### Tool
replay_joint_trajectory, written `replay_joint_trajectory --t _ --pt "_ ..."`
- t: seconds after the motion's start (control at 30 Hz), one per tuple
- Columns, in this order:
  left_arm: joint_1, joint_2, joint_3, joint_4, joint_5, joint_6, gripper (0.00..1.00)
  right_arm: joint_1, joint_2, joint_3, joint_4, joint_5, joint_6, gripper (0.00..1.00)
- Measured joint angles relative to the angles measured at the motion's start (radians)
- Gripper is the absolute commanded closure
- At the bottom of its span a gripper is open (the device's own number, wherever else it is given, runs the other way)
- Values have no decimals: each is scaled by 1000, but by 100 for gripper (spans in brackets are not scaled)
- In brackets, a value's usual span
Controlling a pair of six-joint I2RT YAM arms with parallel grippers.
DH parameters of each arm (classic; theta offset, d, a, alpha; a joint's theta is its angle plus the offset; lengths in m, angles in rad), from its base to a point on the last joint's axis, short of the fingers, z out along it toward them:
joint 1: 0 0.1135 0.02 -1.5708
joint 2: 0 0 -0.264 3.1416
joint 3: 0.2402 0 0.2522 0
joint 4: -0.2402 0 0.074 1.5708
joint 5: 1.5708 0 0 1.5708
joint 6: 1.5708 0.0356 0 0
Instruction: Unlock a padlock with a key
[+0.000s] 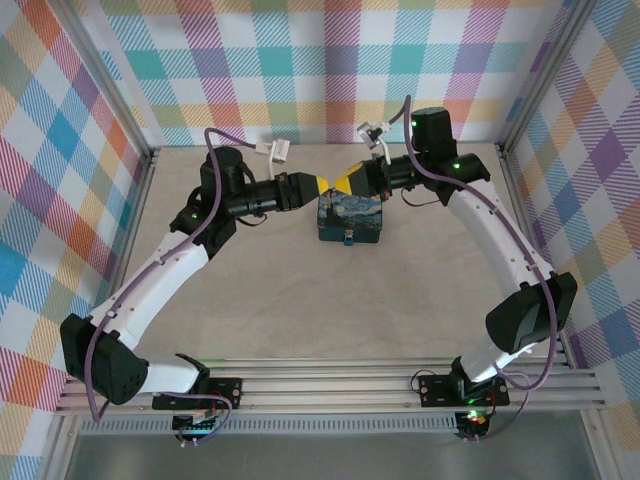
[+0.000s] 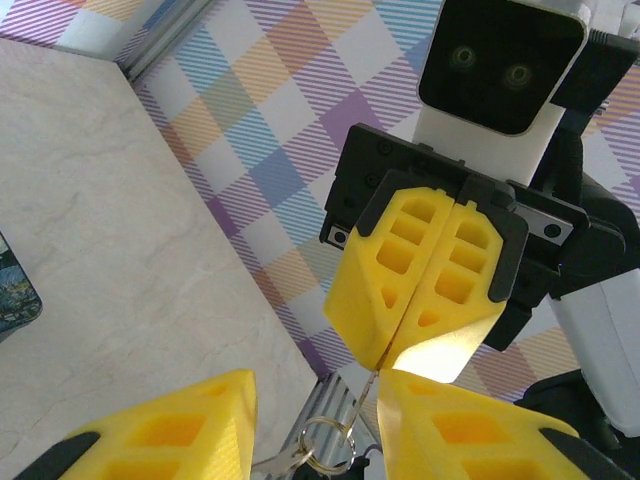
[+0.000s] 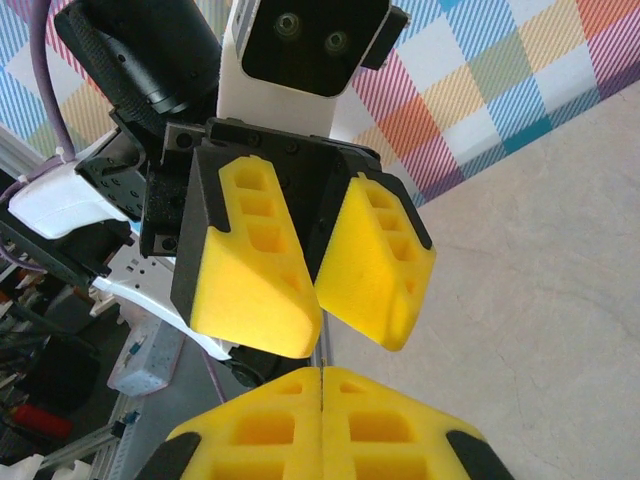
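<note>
High over the far middle of the tabletop point(image 1: 260, 300), meeting tip to tip: left gripper point(image 1: 326, 185) and right gripper point(image 1: 345, 181). Pinched in the right gripper, pads pressed flat together: a thin key point(image 2: 366, 398), seen edge-on. Long way of the key pointing out from the right tips toward the left gripper. Hanging at the end of the key, a ring point(image 2: 325, 440), down between the left fingers point(image 2: 170, 430). Left gripper part open, gripping nothing, one finger on each side of the ring. Just under both, near the far edge, a box point(image 1: 350, 220) with a blue painted lid. On the near side of the box, a small blue bit point(image 1: 348, 238); maybe the lock, too small to tell. Closest free helper for the key by far: the left gripper. Probably only a small squeeze needed across the ring end. Lots of bare tabletop toward the near edge and both side edges; less room toward the far edge. Easy to slip: thin key, soft pads.
</note>
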Motion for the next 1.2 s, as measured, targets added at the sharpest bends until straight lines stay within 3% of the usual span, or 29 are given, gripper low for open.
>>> replay_joint_trajectory --t 0.73,1.07,1.2 --pt "-6 2 -26 30 10 -33 66 0 15 0 17 1 50 100" --pt "-14 5 -27 43 15 -57 78 0 15 0 22 0 70 100" --pt "-17 8 -27 56 25 -68 97 0 17 0 29 0 85 100"
